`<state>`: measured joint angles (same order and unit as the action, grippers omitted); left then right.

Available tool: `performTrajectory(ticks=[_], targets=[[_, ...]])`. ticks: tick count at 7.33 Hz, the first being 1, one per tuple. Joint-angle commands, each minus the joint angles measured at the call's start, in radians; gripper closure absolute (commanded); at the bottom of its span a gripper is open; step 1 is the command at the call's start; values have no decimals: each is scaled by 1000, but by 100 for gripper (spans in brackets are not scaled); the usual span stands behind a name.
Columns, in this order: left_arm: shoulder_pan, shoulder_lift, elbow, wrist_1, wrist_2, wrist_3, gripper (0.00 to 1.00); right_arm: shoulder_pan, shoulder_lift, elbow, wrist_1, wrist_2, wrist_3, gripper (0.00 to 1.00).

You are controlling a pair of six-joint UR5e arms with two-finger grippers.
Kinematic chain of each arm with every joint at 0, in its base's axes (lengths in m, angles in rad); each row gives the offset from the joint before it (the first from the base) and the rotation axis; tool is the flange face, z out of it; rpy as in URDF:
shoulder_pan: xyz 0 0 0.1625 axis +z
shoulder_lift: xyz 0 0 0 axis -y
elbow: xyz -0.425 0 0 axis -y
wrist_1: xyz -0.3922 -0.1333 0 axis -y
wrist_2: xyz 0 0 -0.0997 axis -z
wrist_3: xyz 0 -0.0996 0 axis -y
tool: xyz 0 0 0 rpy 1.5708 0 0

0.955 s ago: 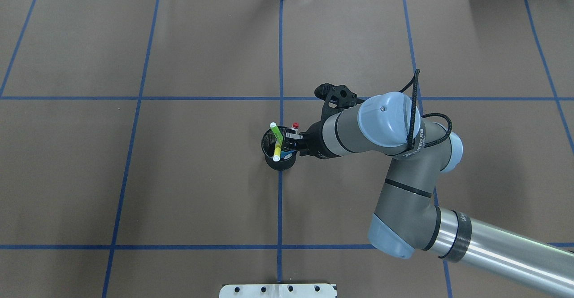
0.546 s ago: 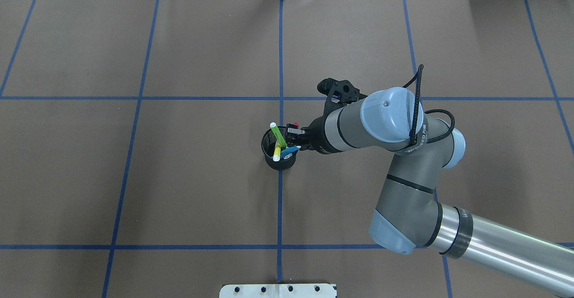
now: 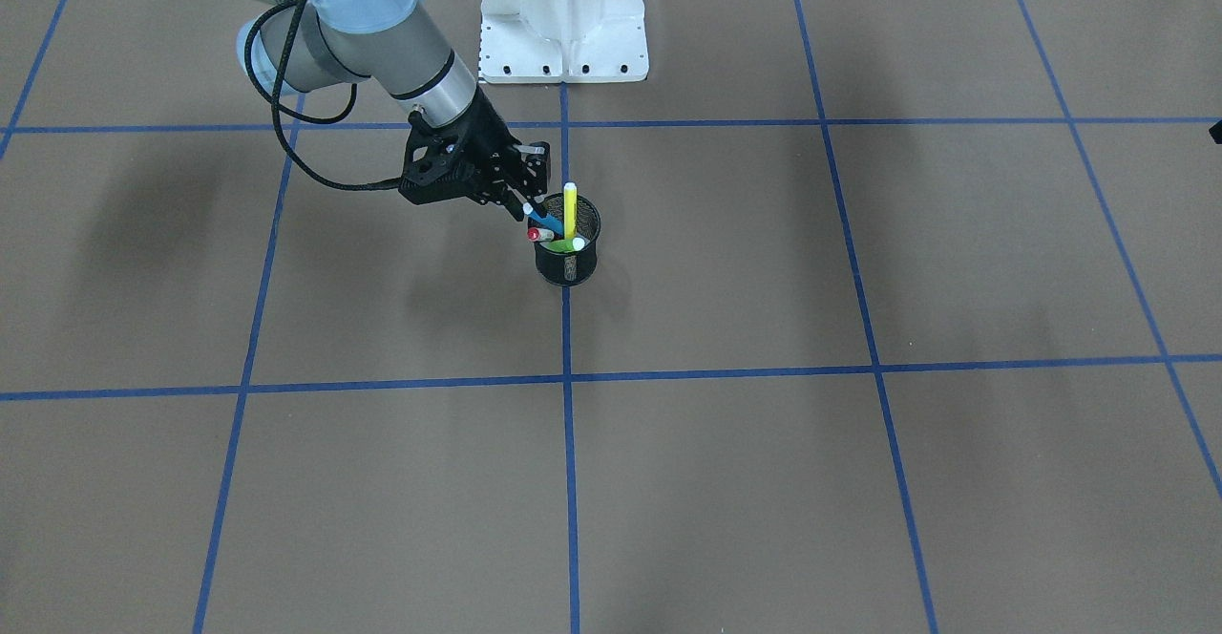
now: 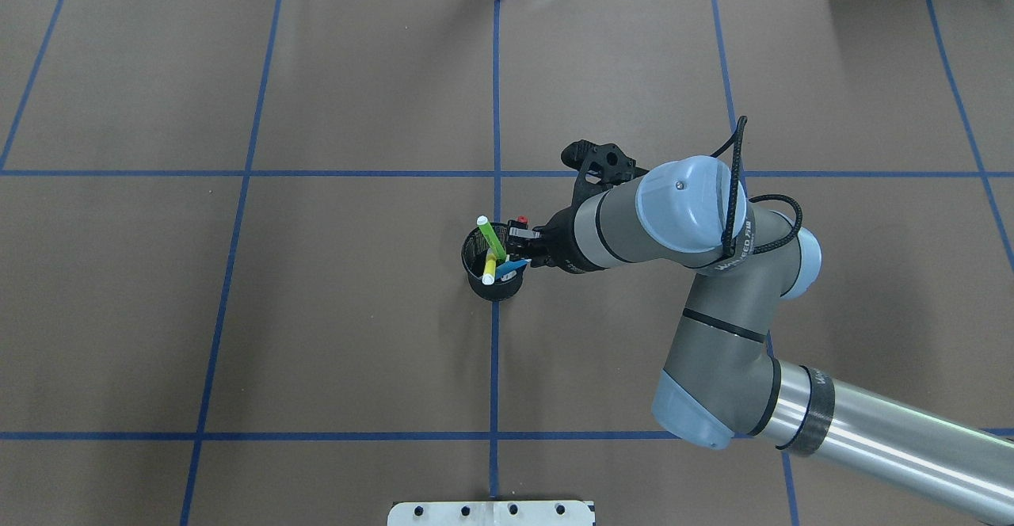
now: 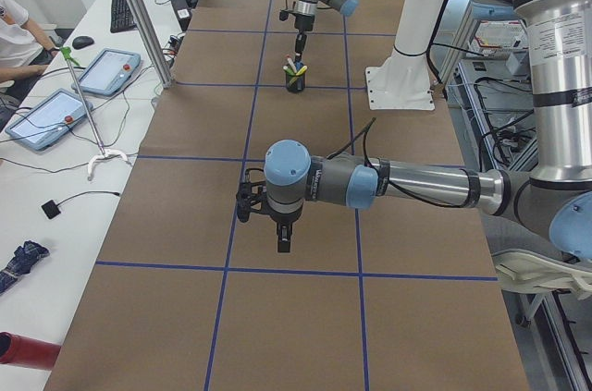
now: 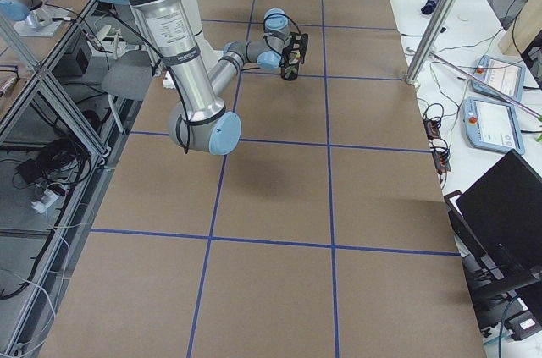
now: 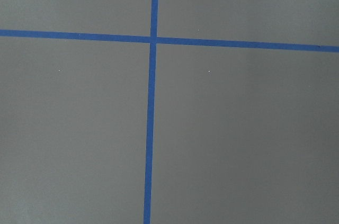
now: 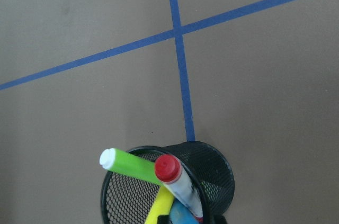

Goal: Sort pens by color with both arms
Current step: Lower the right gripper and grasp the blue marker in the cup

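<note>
Over the last second the right arm (image 4: pixel 713 336) has shifted slightly and then stopped; across the last half second only the right gripper's fingers move, closing. With that shift the blue pen (image 4: pixel 516 263) now leans out over the rim of the cup (image 4: pixel 495 290) on the gripper's side, where before it was mostly hidden. The cap of the red-capped pen (image 8: pixel 168 168) shows less from above.

The right gripper (image 4: pixel 523 244) sits at the cup's rim, its fingers among the tops of the blue and red-capped pens. Whether they already touch either cannot be told, because the wrist view shows the pens but not clearly the fingers and the other views are too crowded there.

All four pens stand in the cup. The green pen (image 4: pixel 492 239) tips toward the far edge of the bench (image 4: pixel 317 312), and the yellow pen (image 3: pixel 570 212) tips toward the robot's edge. The cup stands on the middle tape line (image 4: pixel 496 114), well away from every edge.

No pen is out yet, so the sorting has not begun. The halt looks like the moment of gripping a first pen, probably the blue one.

The left arm (image 5: pixel 407 183) holds the left gripper (image 5: pixel 284 243) over bare bench toward the left end, well apart from the cup. Its fingers show only in the side view, so their state cannot be told.
</note>
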<state>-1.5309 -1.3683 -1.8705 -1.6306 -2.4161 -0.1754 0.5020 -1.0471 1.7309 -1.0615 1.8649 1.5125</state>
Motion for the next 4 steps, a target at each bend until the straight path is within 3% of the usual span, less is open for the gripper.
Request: performTrajectory(ticks=[1,4], targets=[[0,0,2,0,0,1,0,3,1,1,2,8,-1,100],[0,-2,2,0,-1,1,0,25,2,51,0,31,0,100]])
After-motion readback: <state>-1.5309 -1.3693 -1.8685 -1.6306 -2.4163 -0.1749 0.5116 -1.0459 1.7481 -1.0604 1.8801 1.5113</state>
